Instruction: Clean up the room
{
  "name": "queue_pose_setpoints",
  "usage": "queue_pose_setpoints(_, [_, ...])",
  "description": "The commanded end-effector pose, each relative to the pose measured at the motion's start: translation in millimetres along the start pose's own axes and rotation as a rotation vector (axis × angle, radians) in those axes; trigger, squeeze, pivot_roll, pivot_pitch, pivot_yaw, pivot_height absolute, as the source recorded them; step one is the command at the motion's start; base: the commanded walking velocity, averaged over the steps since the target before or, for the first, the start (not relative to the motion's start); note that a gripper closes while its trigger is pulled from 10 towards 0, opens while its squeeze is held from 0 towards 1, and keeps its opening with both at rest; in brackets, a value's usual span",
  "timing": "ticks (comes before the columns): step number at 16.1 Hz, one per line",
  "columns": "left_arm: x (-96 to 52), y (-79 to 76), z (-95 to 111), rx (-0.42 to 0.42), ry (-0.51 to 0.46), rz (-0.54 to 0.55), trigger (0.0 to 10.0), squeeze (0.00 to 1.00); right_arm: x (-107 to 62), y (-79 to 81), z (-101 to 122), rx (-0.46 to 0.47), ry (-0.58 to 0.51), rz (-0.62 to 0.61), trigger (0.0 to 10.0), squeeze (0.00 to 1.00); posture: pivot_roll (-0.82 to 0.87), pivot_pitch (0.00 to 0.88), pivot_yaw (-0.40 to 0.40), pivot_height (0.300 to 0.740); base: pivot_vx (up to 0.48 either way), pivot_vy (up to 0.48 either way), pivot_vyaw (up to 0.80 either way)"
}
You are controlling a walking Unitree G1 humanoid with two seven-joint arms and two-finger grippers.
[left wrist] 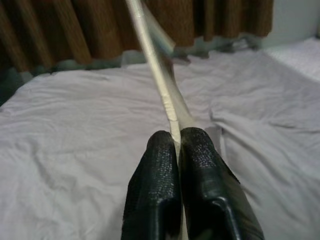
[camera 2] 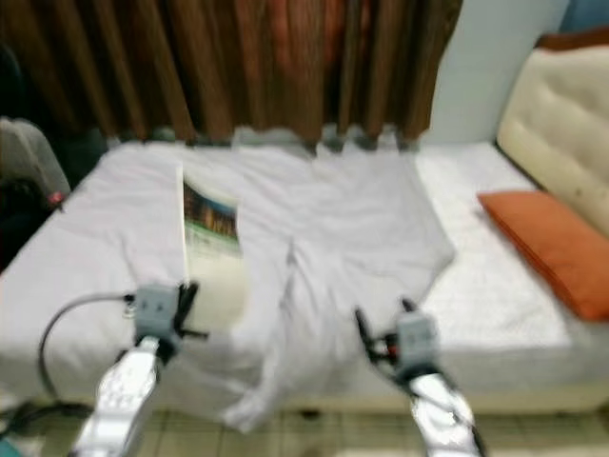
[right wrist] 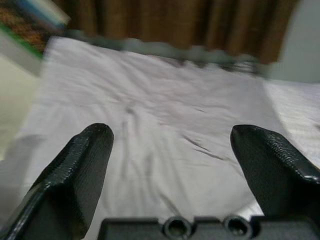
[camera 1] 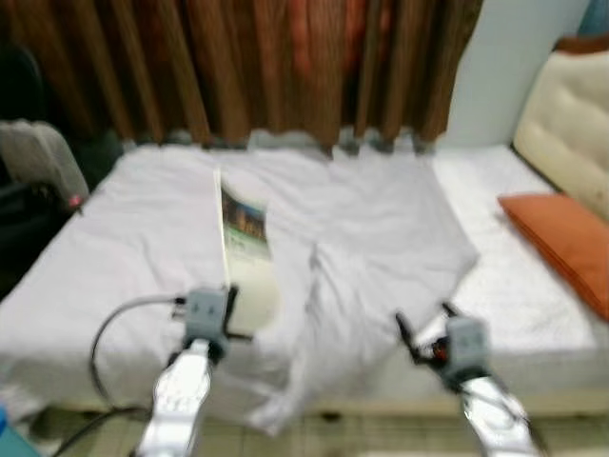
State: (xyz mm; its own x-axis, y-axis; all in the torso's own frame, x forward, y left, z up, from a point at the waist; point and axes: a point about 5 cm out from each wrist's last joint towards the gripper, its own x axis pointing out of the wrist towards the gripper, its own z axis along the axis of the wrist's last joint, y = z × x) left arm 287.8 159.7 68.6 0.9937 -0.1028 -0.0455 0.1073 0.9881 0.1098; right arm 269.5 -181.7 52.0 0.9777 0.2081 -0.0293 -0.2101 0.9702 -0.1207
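Observation:
A thin magazine or booklet (camera 1: 245, 252) with a picture on its cover stands up from the bed, held by its near edge. My left gripper (camera 1: 228, 324) is shut on that edge; in the left wrist view its black fingers (left wrist: 162, 190) pinch the pale sheet (left wrist: 155, 65) edge-on. My right gripper (camera 1: 423, 324) hovers open over the bed's near edge, to the right of the magazine, with nothing between its fingers (right wrist: 75, 175). A rumpled white sheet (camera 1: 371, 248) covers the bed between both grippers.
An orange pillow (camera 1: 561, 243) lies at the bed's right side below a cream headboard (camera 1: 571, 119). Brown curtains (camera 1: 247, 67) hang behind the bed. A dark chair or bag (camera 1: 33, 162) stands at the far left. Tiled floor (camera 1: 362, 438) runs below the bed's near edge.

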Motion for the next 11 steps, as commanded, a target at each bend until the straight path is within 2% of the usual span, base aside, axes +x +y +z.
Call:
queue_pose_setpoints(1, [9.7,-1.3,12.3,0.019,-0.044,0.002,10.0,0.00,2.3,-8.6,1.2,-0.022,0.005,-0.022,10.0,0.00,0.00,0.000,0.024,0.740,0.255,-0.405,0.00])
queue_pose_setpoints(2, [15.2,4.4,15.4,0.022,-0.045,0.018,10.0,0.00,9.2,-9.4,6.1,-0.026,-0.008,-0.021,10.0,0.00,0.00,0.000,0.025,0.740,0.255,-0.405,0.00])
queue_pose_setpoints(4, [16.4,11.4,16.1,0.028,-0.036,0.031,10.0,0.00,12.3,-11.6,9.3,-0.024,-0.011,-0.023,10.0,0.00,0.00,0.000,0.027,0.740,0.255,-0.405,0.00])
queue_pose_setpoints(11, [13.4,11.0,9.6,0.036,-0.002,0.044,10.0,0.00,11.1,-11.9,7.2,-0.016,0.000,-0.022,10.0,0.00,0.00,0.000,0.028,0.740,0.255,-0.404,0.00])
